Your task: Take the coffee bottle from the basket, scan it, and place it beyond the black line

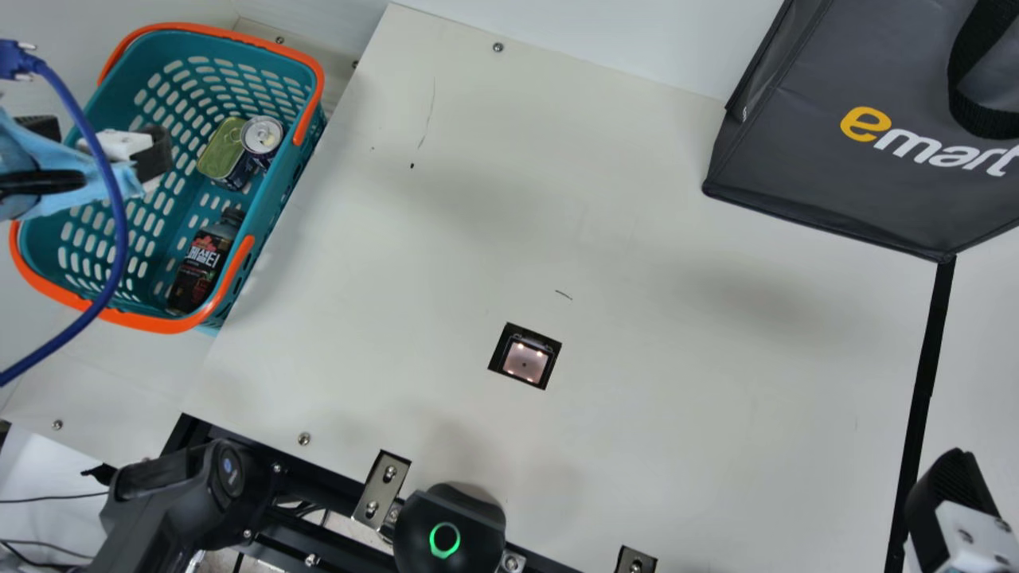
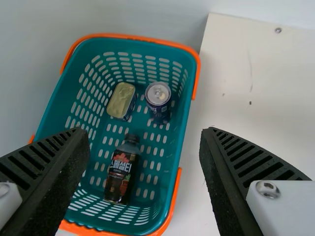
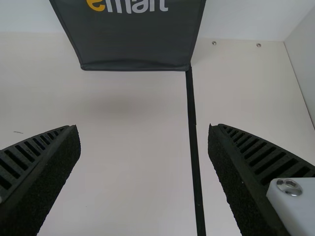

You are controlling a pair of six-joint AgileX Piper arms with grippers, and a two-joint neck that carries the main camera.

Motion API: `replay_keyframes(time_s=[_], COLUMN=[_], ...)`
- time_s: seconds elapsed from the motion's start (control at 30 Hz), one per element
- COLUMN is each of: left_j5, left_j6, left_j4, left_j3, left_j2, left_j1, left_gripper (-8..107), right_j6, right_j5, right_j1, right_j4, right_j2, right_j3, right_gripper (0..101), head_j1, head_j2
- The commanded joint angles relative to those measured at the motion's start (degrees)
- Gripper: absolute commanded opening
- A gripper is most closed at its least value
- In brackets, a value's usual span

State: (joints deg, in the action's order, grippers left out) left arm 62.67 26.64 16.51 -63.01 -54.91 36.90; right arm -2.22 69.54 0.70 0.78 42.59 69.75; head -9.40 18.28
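Note:
My left gripper (image 1: 103,143) is over the left part of the teal basket (image 1: 275,187) in the main view. In its wrist view the left gripper (image 2: 145,147) stands open with nothing between its fingers. The dark coffee bottle (image 1: 203,263), also in the left wrist view as the bottle (image 2: 122,172), lies in the basket's near end, untouched. At the main view's lower right is my right gripper (image 1: 955,509), beside the black line (image 1: 923,382). The right wrist view shows the right gripper (image 3: 145,142) open and empty above the line (image 3: 194,142). A scanner window (image 1: 525,360) sits in the table.
A can (image 1: 262,137) and a tin with a yellow-green lid (image 1: 225,151) share the basket with the bottle. A dark grey bag (image 1: 812,159) stands at the back right, by the line's far end. A blue cable (image 1: 119,231) hangs across the basket's left side.

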Motion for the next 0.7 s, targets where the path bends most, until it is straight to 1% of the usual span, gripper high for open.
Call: replay_keyframes(time_s=[0.0,0.27,0.67], left_j5=[-0.4,-2.9,-7.6], left_j6=[1.7,6.3,10.5], left_j4=[0.6,1.9,3.9], left_j3=[0.8,4.4,8.9], left_j2=[-0.5,-2.8,-7.7], left_j1=[1.3,3.9,4.8], left_gripper=[90,90,90], right_j6=[0.0,0.0,0.0], right_j5=[0.0,0.0,0.0], right_j1=[0.0,0.0,0.0], right_j4=[0.0,0.0,0.0], right_j2=[0.0,0.0,0.0], right_j3=[0.0,0.0,0.0], right_gripper=[91,91,91], head_j1=[1.5,1.5,1.5], head_j2=[0.1,0.1,0.1])
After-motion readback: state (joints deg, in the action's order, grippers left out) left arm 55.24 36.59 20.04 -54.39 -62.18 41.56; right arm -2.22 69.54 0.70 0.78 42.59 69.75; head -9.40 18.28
